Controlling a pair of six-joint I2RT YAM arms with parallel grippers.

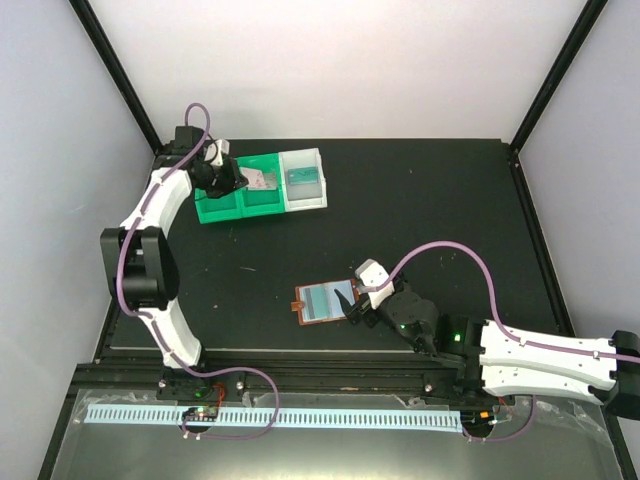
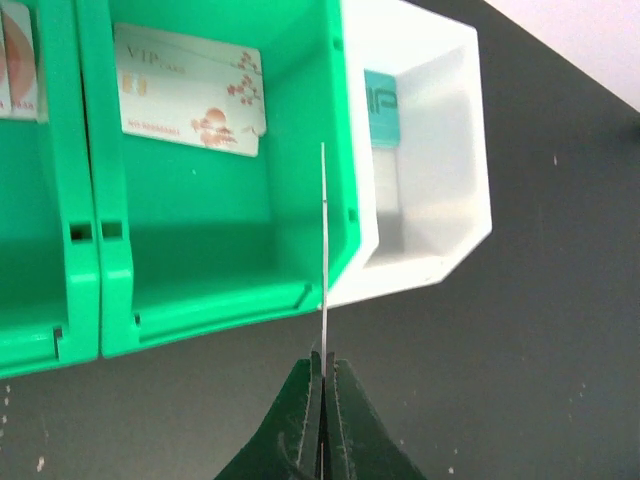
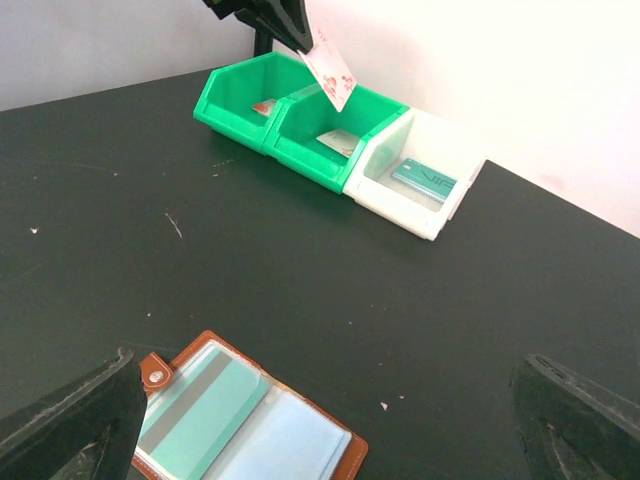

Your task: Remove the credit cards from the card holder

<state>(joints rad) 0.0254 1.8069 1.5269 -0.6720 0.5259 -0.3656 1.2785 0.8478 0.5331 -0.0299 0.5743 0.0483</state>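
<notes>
Where the left pincer (image 2: 322,372) is clenched, it grips a thin credit card (image 2: 323,250) by one edge, seen from its own wrist as a fine upright line. That card hangs above the middle green bin (image 2: 200,230). From the right wrist its pale face with red blossoms shows, tilted over the bins. Below it a whitish VIP card (image 2: 190,100) lies flat in the middle green bin. Another card (image 2: 15,60) shows partly in the far-left green bin (image 2: 40,250), and a teal card (image 2: 380,110) lies in the white bin. The three bins stand touching in a row at the far left of the black table (image 1: 430,200). Well apart from them, the right pincer (image 1: 350,310) is released, jaws wide, just beside the right edge of the card holder (image 3: 250,425). The brown holder lies open and flat on the table, pockets up, its snap tab (image 3: 155,372) at the left. A pale green card with a grey stripe (image 3: 200,410) sits in its left pocket.
</notes>
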